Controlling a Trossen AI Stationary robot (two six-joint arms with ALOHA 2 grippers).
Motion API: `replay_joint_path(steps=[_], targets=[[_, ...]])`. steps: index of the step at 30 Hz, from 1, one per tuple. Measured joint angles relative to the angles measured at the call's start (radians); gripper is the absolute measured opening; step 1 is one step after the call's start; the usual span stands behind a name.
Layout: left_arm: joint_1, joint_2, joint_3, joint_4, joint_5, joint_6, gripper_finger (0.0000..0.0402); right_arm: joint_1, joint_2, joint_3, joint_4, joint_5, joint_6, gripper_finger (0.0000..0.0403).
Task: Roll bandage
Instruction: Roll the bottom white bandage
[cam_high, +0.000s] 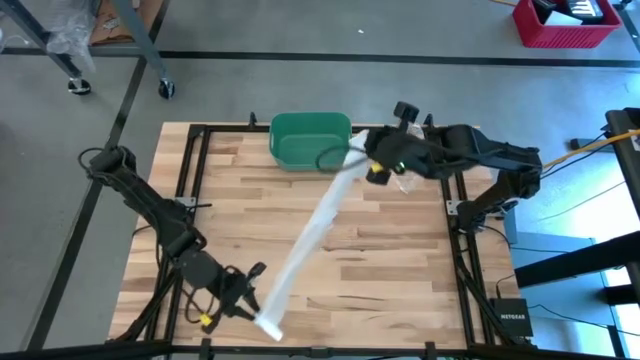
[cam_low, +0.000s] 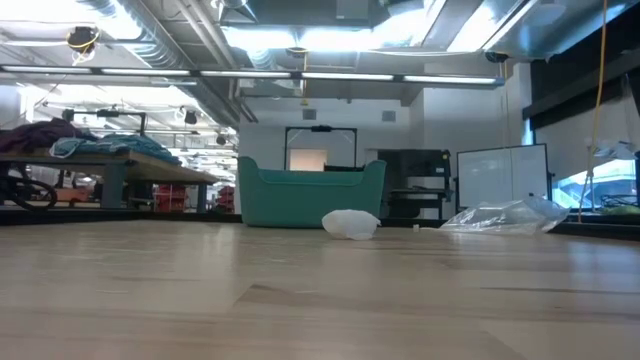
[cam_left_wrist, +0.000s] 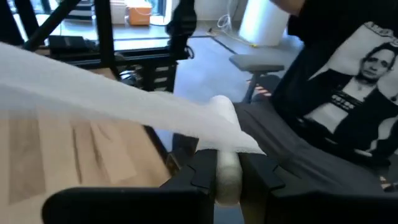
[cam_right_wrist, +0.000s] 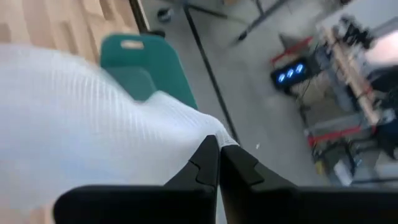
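The bandage (cam_high: 310, 235) is a long white gauze strip that runs straight across the table from near left to far right. Its rolled end (cam_left_wrist: 227, 171) sits between the fingers of my left gripper (cam_high: 252, 303) at the table's near edge. My right gripper (cam_high: 366, 153) is shut on the strip's other end beside the green bin (cam_high: 310, 140). The low view shows no bandage on the tabletop and neither gripper. My left gripper pinches the small white roll (cam_left_wrist: 227, 177) at the bandage's near end between its two fingers (cam_left_wrist: 202, 171). The loose strip (cam_left_wrist: 124, 102) leaves the roll's top and runs off toward the far right, clear of the table. My right gripper pinches the strip's far end (cam_right_wrist: 208, 127) between its two shut fingers (cam_right_wrist: 239, 165), at an edge of the gauze. The fingers slant downward. The gauze (cam_right_wrist: 74, 118) spreads away below them toward the other arm, lifted off the table.
The green bin (cam_low: 310, 195) stands at the table's far edge. A small white crumpled object (cam_low: 350, 224) and a clear plastic bag (cam_low: 500, 215) lie at the far right. A seated person in a black printed shirt (cam_left_wrist: 348, 81) is beyond the near edge.
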Motion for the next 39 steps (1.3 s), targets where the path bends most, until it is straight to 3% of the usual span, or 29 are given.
replay_joint_path(steps=[6,12,15,21,26,32,39], targets=[[-0.067,-0.022,0.030,0.002,-0.063,0.080,0.0033,-0.128,-0.062,-0.118,0.038,-0.076,0.031,0.0012],[-0.086,-0.032,0.031,0.064,-0.100,0.155,0.0033,-0.225,-0.076,-0.226,0.051,-0.150,0.181,0.0025],[-0.076,-0.032,0.031,0.061,-0.128,0.154,0.0033,-0.248,-0.073,-0.274,0.090,-0.203,0.187,0.0056],[-0.043,-0.032,0.031,-0.008,-0.145,0.076,0.0033,-0.250,-0.061,-0.290,0.096,-0.251,0.181,0.0157],[-0.006,-0.032,0.031,-0.054,-0.167,0.029,0.0033,-0.243,-0.063,-0.257,0.092,-0.398,0.175,0.0220],[0.024,-0.032,0.031,-0.172,-0.171,-0.104,0.0033,-0.243,-0.054,-0.270,0.084,-0.570,0.172,0.0251],[0.051,-0.032,0.031,-0.266,-0.182,-0.175,0.0033,-0.245,-0.054,-0.271,-0.012,-0.549,0.183,0.0254]])
